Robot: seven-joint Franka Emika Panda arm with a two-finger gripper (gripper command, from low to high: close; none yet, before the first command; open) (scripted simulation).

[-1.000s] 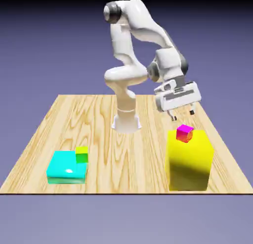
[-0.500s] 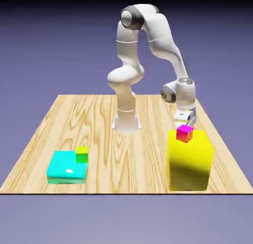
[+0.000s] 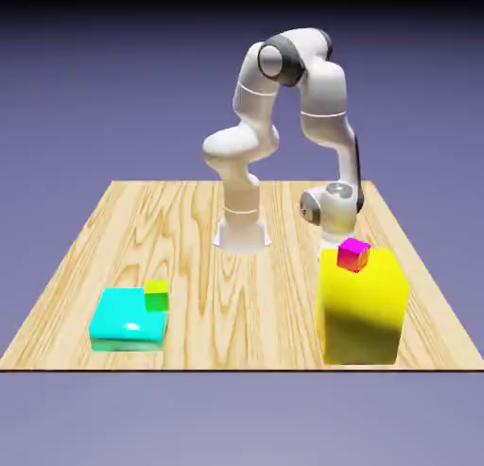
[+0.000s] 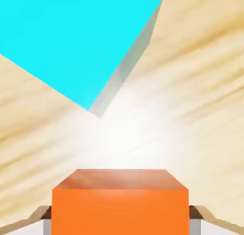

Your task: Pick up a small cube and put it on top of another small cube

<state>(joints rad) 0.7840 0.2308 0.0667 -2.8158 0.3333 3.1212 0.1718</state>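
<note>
The red-orange small cube [image 4: 119, 200] fills the bottom of the hand view. My gripper [image 4: 120, 225] is shut on it, with a grey fingertip pressed against each of its sides. In the exterior view the cube and my fingers are hidden behind the tall yellow block [image 3: 364, 308], where the arm's wrist [image 3: 331, 207] has come down low. The green small cube [image 3: 157, 295], with its yellow-green top, sits on the far right corner of the flat cyan block [image 3: 121, 324], far to the exterior view's left of my hand.
A magenta-pink small cube [image 3: 354, 254] rests on the yellow block's top, just in front of my wrist. In the hand view a cyan block face [image 4: 71, 38] lies on the wooden table [image 4: 190, 110] beyond the held cube.
The arm swung down toward the table behind the yellow block, and the gripper, seen open above the block a second ago, dropped out of the exterior view. No cube has moved.
</note>
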